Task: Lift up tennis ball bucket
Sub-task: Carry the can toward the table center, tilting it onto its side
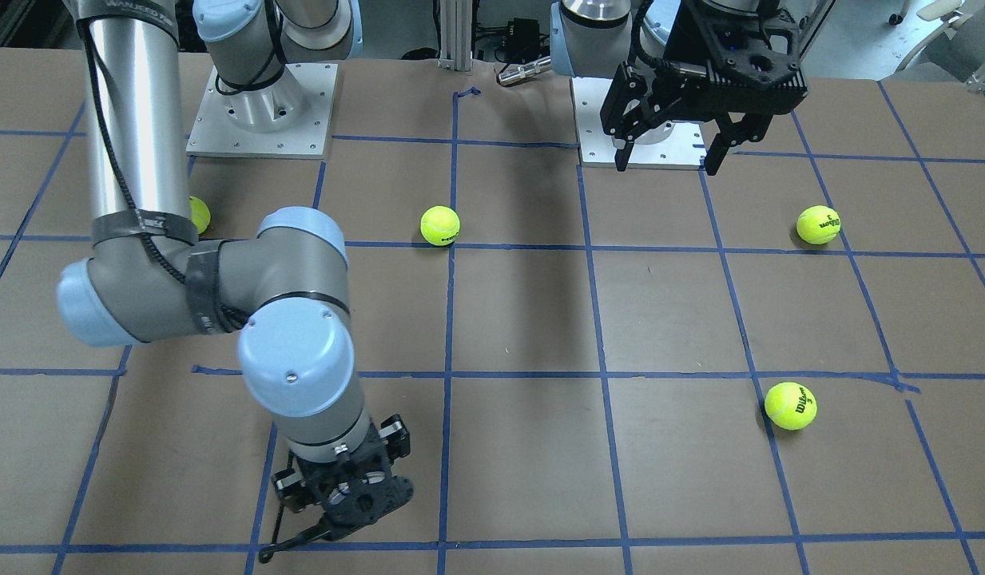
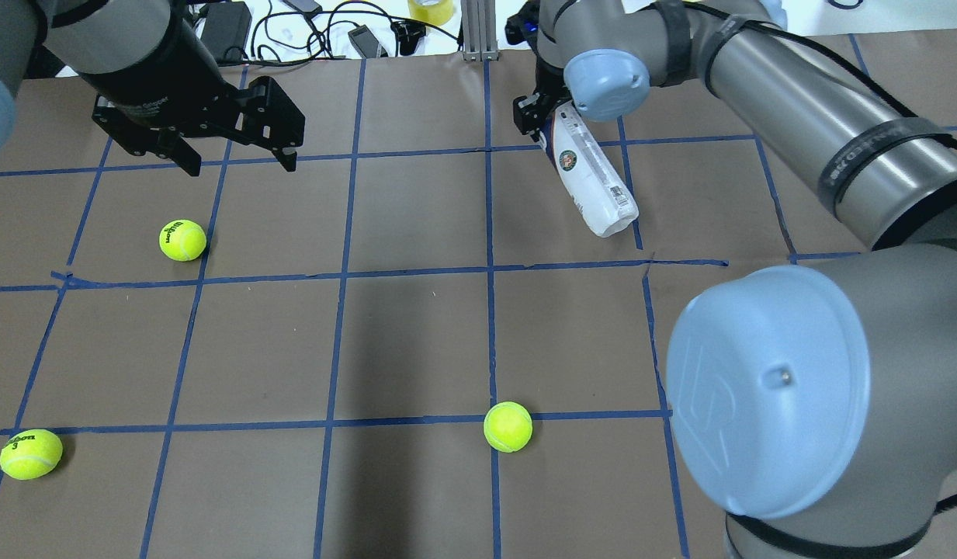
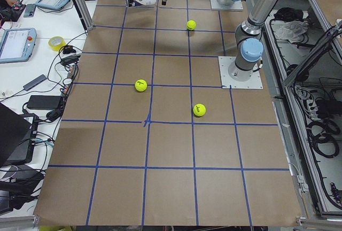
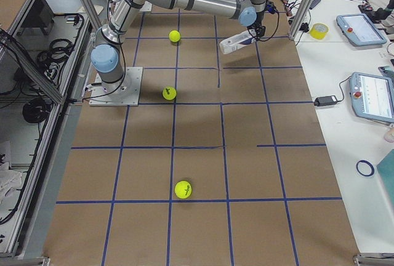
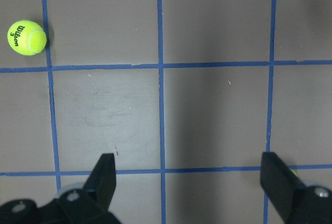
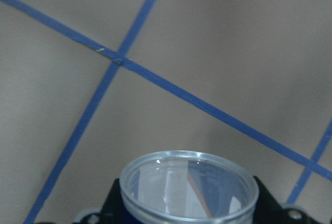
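The tennis ball bucket (image 2: 594, 177) is a slim white and navy can with a round emblem. My right gripper (image 2: 542, 124) is shut on its far end and holds it tilted above the table at the far right. The right side view shows the bucket (image 4: 237, 42) clear of the table. The right wrist view shows its clear round rim (image 6: 189, 185) between the fingers. In the front view the right gripper (image 1: 344, 503) hides the bucket. My left gripper (image 2: 241, 164) is open and empty above the far left; it also shows in the front view (image 1: 668, 164) and the left wrist view (image 5: 192, 182).
Loose yellow-green tennis balls lie on the brown, blue-taped table: one near the left gripper (image 2: 182, 240), one at the near left (image 2: 30, 453), one at the near middle (image 2: 507, 426). Another ball (image 1: 198, 214) sits behind the right arm. Cables and gear line the far edge.
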You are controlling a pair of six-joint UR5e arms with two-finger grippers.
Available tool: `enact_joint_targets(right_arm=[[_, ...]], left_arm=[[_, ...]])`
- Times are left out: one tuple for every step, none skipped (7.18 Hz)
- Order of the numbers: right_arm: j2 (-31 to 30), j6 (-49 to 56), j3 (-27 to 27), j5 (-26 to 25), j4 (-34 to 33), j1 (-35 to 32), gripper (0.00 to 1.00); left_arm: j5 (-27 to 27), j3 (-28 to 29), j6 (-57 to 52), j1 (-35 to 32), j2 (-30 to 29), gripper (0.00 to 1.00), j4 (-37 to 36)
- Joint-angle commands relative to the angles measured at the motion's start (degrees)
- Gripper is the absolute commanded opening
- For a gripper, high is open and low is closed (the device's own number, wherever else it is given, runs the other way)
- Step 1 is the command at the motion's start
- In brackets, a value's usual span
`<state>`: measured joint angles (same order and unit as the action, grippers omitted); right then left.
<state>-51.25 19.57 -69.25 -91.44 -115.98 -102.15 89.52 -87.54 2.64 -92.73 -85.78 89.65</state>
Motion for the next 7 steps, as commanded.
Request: enact_joint_targets(right_arm=[[-0.3, 7.7, -0.2, 4.7, 0.4, -4.6, 0.47], [-0.2, 12.6, -0.8, 4.8, 0.4, -6.5, 0.47], [-0.3, 19.9, -1.5, 4.5, 0.5, -8.3, 0.47], [-0.3, 23.7, -2.1, 4.5, 0.5, -9.5, 0.47], [-0.3, 26.3, -2.7, 5.5, 0.4, -10.2, 0.45], [0.0, 32.0, -3.3, 5.5, 0.3, -12.4, 0.46], [-0.1, 35.0, -4.3, 5.6, 0.0, -15.1, 0.44]], left_arm=[[0.0, -0.1, 0.0, 0.0, 0.0, 1.0, 0.0], [0.0, -0.1, 0.0, 0.0, 0.0, 1.0, 0.0], [0.0, -0.1, 0.0, 0.0, 0.0, 1.0, 0.0], [0.0, -0.1, 0.1, 0.0, 0.0, 1.0, 0.0], [0.0, -0.1, 0.0, 0.0, 0.0, 1.0, 0.0], [0.0, -0.1, 0.1, 0.1, 0.0, 1.0, 0.0], [0.0, 0.0, 0.1, 0.1, 0.0, 1.0, 0.0]])
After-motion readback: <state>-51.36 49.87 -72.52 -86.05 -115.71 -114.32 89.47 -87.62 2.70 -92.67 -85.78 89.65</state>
